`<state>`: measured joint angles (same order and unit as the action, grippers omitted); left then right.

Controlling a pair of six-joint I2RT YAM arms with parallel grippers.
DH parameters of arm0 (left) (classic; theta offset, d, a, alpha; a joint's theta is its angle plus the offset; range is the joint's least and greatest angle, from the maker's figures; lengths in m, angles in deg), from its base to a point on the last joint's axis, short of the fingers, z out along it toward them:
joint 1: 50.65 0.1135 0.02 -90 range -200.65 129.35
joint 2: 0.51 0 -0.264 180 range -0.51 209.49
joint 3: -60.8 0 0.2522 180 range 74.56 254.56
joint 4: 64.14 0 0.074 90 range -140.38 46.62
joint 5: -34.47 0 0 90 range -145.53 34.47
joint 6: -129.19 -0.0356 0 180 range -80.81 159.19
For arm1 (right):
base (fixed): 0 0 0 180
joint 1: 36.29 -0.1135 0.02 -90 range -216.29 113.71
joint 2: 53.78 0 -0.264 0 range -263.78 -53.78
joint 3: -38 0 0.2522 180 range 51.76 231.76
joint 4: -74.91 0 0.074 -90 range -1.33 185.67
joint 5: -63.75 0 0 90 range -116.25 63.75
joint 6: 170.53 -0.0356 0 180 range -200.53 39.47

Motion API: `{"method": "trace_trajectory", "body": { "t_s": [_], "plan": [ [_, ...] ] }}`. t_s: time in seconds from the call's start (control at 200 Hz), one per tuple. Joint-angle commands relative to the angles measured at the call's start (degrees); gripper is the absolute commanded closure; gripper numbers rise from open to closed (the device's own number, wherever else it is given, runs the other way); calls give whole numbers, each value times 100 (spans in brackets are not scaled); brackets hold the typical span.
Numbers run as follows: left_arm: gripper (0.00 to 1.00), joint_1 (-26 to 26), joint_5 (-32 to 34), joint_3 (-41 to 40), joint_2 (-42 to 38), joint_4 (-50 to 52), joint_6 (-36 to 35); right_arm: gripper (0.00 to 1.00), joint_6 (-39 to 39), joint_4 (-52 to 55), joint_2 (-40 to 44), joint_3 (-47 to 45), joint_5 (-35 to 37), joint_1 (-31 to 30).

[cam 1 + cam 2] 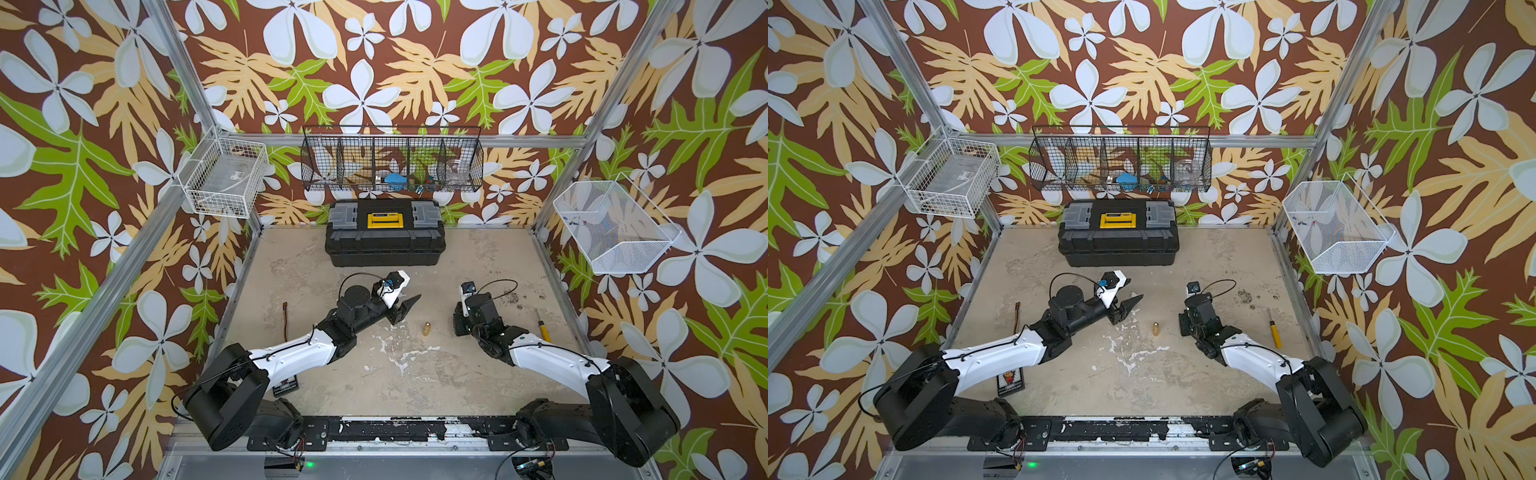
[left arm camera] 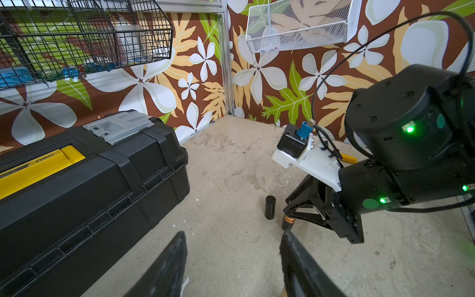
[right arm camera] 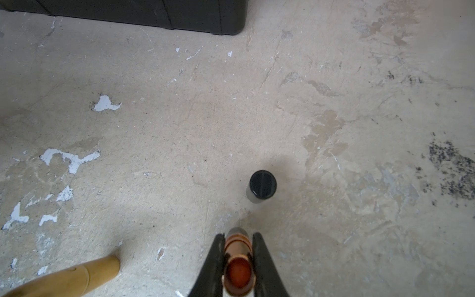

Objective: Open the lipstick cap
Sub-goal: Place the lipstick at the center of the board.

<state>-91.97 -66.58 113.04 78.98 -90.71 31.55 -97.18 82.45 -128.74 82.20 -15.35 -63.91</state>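
Observation:
The lipstick [image 3: 237, 259] is a copper tube with its red stick showing at the uncapped top. My right gripper [image 3: 239, 235] is shut on it and holds it upright. The left wrist view shows the lipstick's foot [image 2: 288, 222] at the table surface under the right fingers. The black cap [image 3: 262, 186] stands on its own on the table a short way beyond, also seen as the cap [image 2: 270, 207] beside the right gripper. My left gripper [image 2: 234, 236] is open and holds nothing. It hovers left of the right gripper [image 1: 459, 323] in both top views.
A black toolbox [image 1: 384, 237] with a yellow latch sits at the back. A tan cylinder [image 1: 426, 328] stands between the two grippers. A yellow-handled screwdriver [image 1: 542, 330] lies at the right, and a thin brown stick [image 1: 286, 320] and a card [image 1: 286, 386] at the left. Wire baskets [image 1: 392, 160] hang on the walls.

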Motion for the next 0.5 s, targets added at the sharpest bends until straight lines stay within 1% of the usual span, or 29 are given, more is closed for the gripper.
{"method": "trace_trajectory", "body": {
  "t_s": [0.0,0.27,0.42,0.495],
  "plan": [
    [40,10,-55,-16,-34,-114,-10,80,-176,-57,-36,-36,96,1],
    [40,10,-44,-16,-8,-148,26,80,-348,-128,-44,-200,155,-3],
    [39,11,-31,-16,-3,-142,12,76,-340,-154,5,-216,150,-3],
    [39,11,-29,-8,-7,-132,17,71,-313,-102,20,-181,122,-3]
  ]
}}
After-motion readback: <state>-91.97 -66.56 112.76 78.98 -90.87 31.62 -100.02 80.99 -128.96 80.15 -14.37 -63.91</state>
